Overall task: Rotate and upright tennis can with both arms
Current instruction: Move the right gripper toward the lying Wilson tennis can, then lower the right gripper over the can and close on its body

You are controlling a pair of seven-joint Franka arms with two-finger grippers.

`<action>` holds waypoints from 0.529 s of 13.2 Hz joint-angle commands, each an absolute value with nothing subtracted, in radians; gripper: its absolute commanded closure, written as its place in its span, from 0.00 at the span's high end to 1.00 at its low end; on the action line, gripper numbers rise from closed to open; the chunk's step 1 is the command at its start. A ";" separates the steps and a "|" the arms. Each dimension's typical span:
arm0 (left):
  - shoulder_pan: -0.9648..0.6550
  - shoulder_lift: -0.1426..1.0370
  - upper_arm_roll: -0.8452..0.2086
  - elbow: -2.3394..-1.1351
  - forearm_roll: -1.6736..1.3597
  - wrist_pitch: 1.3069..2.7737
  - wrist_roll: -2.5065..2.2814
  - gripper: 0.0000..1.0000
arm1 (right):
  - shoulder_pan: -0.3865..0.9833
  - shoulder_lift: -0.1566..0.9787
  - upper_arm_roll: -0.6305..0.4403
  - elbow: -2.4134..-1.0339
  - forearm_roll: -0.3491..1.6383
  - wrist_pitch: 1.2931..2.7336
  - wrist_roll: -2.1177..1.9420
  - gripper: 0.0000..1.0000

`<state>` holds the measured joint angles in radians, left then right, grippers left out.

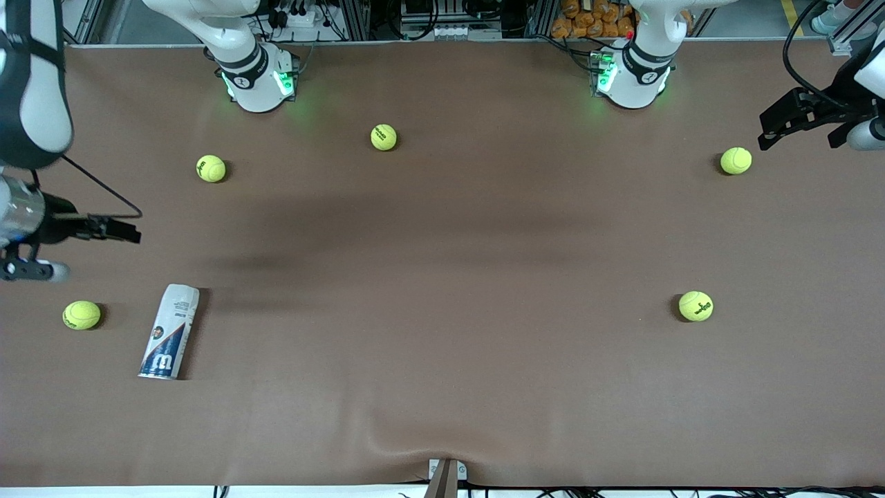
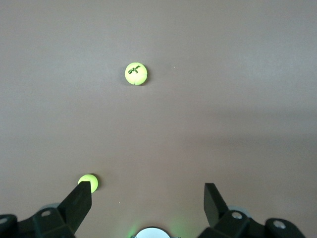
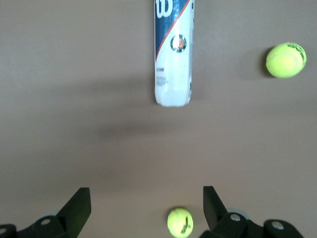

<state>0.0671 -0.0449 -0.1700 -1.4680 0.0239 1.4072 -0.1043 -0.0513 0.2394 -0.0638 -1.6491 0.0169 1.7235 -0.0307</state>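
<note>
Front view: the tennis can point(image 1: 170, 332) lies on its side on the brown surface point(image 1: 442, 346), toward the right arm's end and nearer the front camera than most of the balls. Its navy end with the white "W" points toward the camera and its pale end toward the robots' bases. A tennis ball point(image 1: 81, 315) sits near it, closer to the right arm's edge of the surface. Four more balls are spread out: one point(image 1: 211, 168) and another point(image 1: 384, 137) up near the right arm's base, one point(image 1: 736, 160) and one point(image 1: 695, 306) toward the left arm's end. The right gripper point(image 1: 117, 228) hangs in the air over bare surface, between the ball near the base and the can, touching nothing. The left gripper point(image 1: 778, 128) hangs over the left arm's end of the surface, beside the ball there.

Left wrist view: the left gripper's point(image 2: 148, 198) fingers point(image 2: 81, 198) stand wide apart with nothing between them. Below lie two balls point(image 2: 136, 73) point(image 2: 89, 182) on bare surface.

Right wrist view: the right gripper's point(image 3: 147, 203) fingers point(image 3: 79, 206) are spread wide and hold nothing. The can point(image 3: 173, 52) lies flat ahead of them, pale end nearest, well clear of both fingers. One ball point(image 3: 286, 60) lies beside the can; another point(image 3: 180, 222) shows between the fingers, down on the surface.
</note>
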 commanded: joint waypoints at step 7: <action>0.052 -0.017 -0.173 -1.454 0.011 1.405 -0.112 1.00 | -0.120 0.474 -0.055 -1.609 0.014 1.986 -0.149 1.00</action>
<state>0.0545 -0.0335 -0.1721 -1.4685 0.0239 1.4073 -0.1043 -0.1005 0.4357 -0.0649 -1.6409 0.0169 1.9699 -0.1154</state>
